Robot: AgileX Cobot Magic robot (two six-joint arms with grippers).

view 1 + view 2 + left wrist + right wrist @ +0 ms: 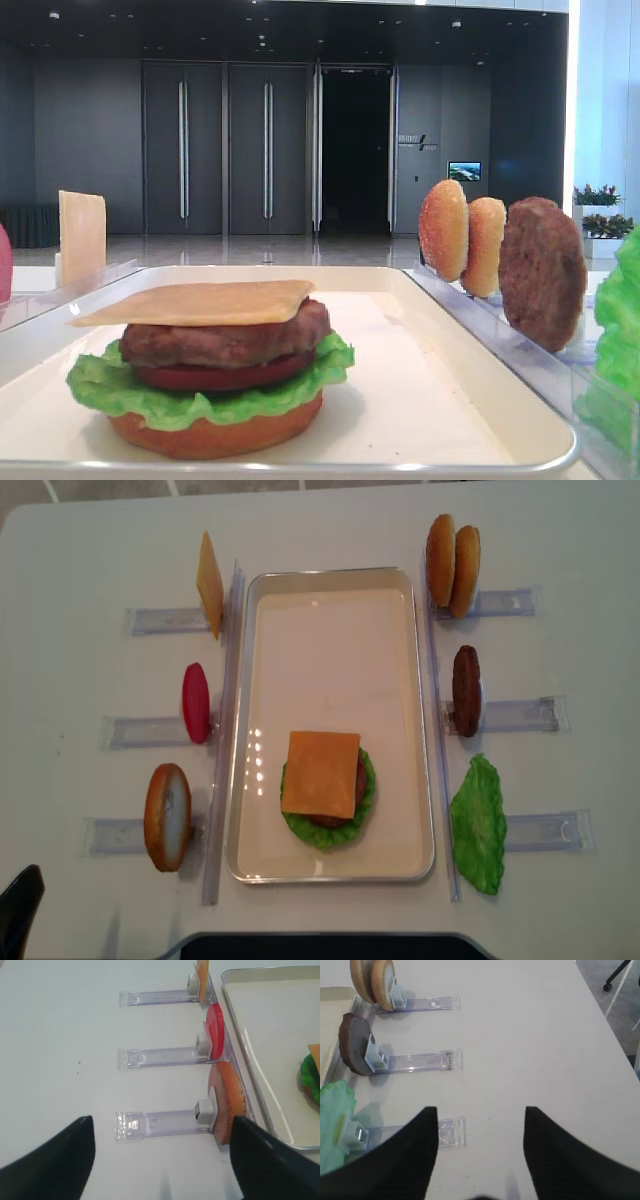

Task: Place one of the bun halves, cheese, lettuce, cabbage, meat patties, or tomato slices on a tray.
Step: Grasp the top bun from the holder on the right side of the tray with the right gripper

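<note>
Exterior high view shows, from left to right, a cheese slice [167, 817] in its rack, then the tray [330, 578] holding a stack: base, lettuce [366, 798], tomato, patty and cheese [321, 773] on top. I judge the sesame bun top [440, 560], far right, comes next. Both grippers [162, 1160] [481, 1132] hover with jaws spread, holding nothing.

One exterior cam sits low at the tray's [480, 400] near end, looking along it; the other looks straight down over the whole tray [420, 720]. Wrist cams look down close beside it: left at its left racks, right at its right racks.
</note>
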